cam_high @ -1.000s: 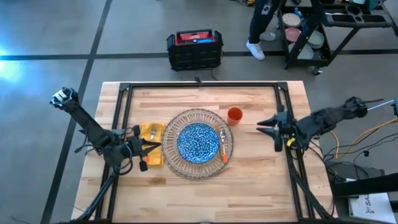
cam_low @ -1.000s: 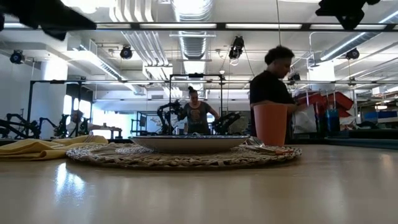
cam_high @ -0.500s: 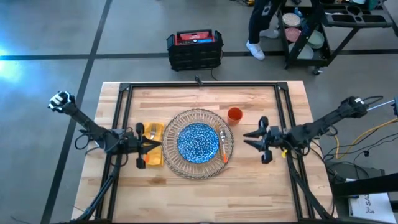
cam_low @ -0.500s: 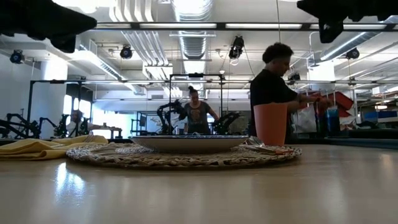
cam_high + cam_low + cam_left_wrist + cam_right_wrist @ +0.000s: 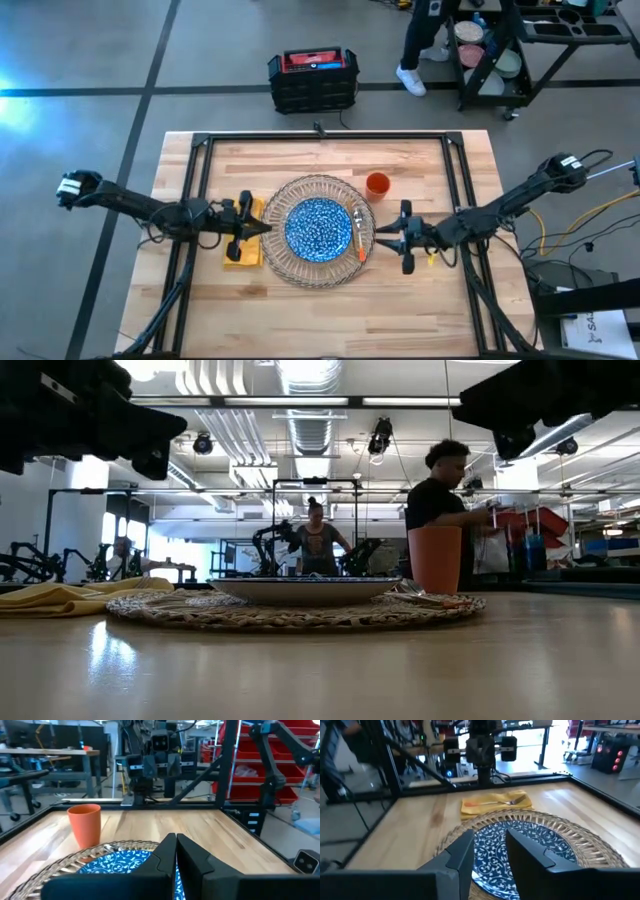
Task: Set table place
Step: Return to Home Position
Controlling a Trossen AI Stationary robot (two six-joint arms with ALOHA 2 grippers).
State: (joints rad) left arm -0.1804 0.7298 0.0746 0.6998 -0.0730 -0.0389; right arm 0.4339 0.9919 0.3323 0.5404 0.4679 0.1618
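Observation:
A wide ribbed charger [image 5: 300, 276] lies at the table's middle with a blue-patterned plate [image 5: 318, 228] on it. An orange-handled spoon [image 5: 360, 242] rests on the charger's right side. A yellow napkin [image 5: 243, 254] lies flat left of the charger with a fork [image 5: 507, 799] on it. An orange cup [image 5: 377, 184] stands at the charger's far right. My left gripper [image 5: 265, 228] hovers shut over the napkin's right edge, pointing at the plate. My right gripper [image 5: 378, 240] hovers open just right of the charger, near the spoon.
Black frame rails [image 5: 200, 190] run along both table sides and the far edge. A black crate [image 5: 313, 78] sits on the floor beyond the far edge. People stand in the room behind. Bare wood [image 5: 320, 320] stretches along the near edge.
My left gripper has reached toward the table's right, from the napkin's left side to its right edge by the charger. My right gripper has travelled toward the table's left and a little nearer, from the right rail up to the charger's right rim.

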